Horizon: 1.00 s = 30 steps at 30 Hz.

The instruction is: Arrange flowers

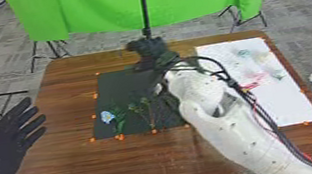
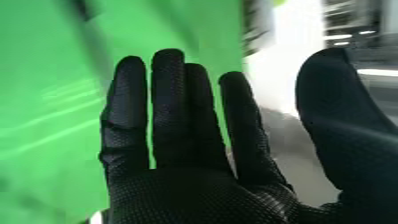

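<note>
Fingers of right hand (image 1: 149, 50) are straight, slightly apart, thumb (image 2: 333, 110) well out to the side; hand is at table's (image 1: 67, 172) far edge, past black sheet (image 1: 119, 86). Blue flower (image 1: 108, 117) lies on that sheet, near left part, leafy stems (image 1: 148, 112) just beside. Pink flower (image 1: 255, 80) is on white sheet (image 1: 292, 106), right. Left hand (image 1: 10, 141), fingers straight, is at left table edge. Green cloth (image 1: 86, 10) hangs beyond.

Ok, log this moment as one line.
arrange flowers | right hand: open, empty, by table's far edge | left hand: open, left of mat | mat: blue flower, green stems | white sheet: pink piece
</note>
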{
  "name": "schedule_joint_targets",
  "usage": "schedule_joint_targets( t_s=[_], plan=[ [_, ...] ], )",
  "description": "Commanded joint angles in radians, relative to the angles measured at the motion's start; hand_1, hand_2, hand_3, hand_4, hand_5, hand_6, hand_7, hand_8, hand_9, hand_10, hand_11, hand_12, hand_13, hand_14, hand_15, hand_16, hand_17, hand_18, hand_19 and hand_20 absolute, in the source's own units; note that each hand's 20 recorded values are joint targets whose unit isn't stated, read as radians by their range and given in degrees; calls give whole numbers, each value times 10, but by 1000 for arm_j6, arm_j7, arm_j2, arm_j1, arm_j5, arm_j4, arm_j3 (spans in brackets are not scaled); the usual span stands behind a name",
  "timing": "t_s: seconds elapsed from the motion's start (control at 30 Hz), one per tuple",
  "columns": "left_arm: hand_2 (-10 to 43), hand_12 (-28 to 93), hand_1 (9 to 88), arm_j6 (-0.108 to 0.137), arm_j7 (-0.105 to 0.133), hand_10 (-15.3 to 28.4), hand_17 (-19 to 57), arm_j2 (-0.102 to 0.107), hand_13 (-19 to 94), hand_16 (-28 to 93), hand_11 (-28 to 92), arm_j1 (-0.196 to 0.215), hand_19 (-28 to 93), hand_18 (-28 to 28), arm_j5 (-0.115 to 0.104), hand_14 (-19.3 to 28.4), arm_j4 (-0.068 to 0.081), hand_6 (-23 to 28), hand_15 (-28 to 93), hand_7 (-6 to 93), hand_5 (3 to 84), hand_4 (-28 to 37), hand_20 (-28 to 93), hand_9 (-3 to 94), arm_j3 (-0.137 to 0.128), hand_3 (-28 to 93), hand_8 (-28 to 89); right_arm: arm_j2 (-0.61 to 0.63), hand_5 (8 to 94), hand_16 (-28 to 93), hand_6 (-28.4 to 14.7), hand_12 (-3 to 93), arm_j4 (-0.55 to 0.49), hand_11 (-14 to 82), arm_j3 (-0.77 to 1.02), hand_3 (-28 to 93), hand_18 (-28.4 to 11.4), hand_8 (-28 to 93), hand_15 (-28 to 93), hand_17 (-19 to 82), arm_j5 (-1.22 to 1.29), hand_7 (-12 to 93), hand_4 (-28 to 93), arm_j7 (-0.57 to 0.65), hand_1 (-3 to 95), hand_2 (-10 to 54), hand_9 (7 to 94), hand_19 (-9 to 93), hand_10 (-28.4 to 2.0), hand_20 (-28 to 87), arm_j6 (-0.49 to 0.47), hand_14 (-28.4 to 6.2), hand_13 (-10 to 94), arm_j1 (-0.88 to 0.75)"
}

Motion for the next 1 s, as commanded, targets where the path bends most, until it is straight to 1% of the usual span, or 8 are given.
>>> schedule_joint_targets(
  t_s=[0.03,0.2,0.3,0.4,0.43,0.6,0.77,1.0],
  plan=[
    [-6,161,252,16,3,91,-120,-22,130,-3,207,23,399,181,10,117,-7,13,324,209,232,-282,74,181,-9,696,-120,363,383,112,-56,173,-36,291,199,889,-177,-157,485,162,-16,193,-283,89,236,-95,376,632,-102,312,40,-90,331,-104],
    [-7,160,252,11,3,92,-120,-24,130,-3,208,12,399,181,12,117,-3,13,324,209,232,-282,74,183,-4,696,-120,521,391,124,-47,183,-74,303,267,886,-176,-160,489,165,-90,214,-283,103,247,-95,385,634,-96,305,73,-82,357,-226],
    [-6,160,252,14,9,92,-120,-28,130,-3,209,15,399,181,11,118,-3,13,325,209,233,-283,75,183,-2,695,-120,565,403,130,-39,184,-77,309,296,888,-173,-168,505,174,-138,232,-283,98,251,-95,390,644,-95,307,46,-77,380,-273],
    [-7,159,252,7,7,93,-120,-27,130,-3,208,13,399,182,11,117,0,14,326,209,234,-282,75,184,1,695,-120,599,412,136,-32,184,-97,308,346,893,-170,-183,528,180,-131,255,-283,96,255,-95,390,656,-95,310,25,-70,403,-338],
    [-7,159,251,9,10,93,-120,-27,130,-3,208,16,399,181,12,118,-2,14,326,209,235,-282,75,184,0,697,-120,608,419,135,-29,187,-103,354,358,892,-168,-191,537,182,-130,263,-283,96,257,-95,418,658,-96,311,21,-67,412,-356],
    [-5,158,253,3,7,93,-120,-21,130,-4,207,12,400,181,11,118,2,14,326,209,234,-282,75,185,-3,694,-119,635,438,140,-22,194,-134,387,427,889,-166,-197,555,189,-120,273,-283,76,263,-95,451,671,-98,318,-6,-63,439,-446],
    [-5,158,253,2,4,93,-120,-16,130,-3,207,10,400,182,9,118,5,14,325,208,235,-282,74,185,-2,695,-119,625,389,143,-42,195,-143,390,463,900,-165,-194,566,187,-85,269,-283,52,253,-95,402,674,-97,319,-58,-63,422,-489],
    [-5,159,252,-4,-3,93,-120,-9,131,-4,207,0,401,182,8,118,9,15,325,207,236,-282,74,185,1,695,-119,604,356,136,-47,191,-115,380,406,901,-165,-190,573,184,-75,268,-283,57,252,-95,378,676,-101,319,-30,-62,419,-464]
  ],
)
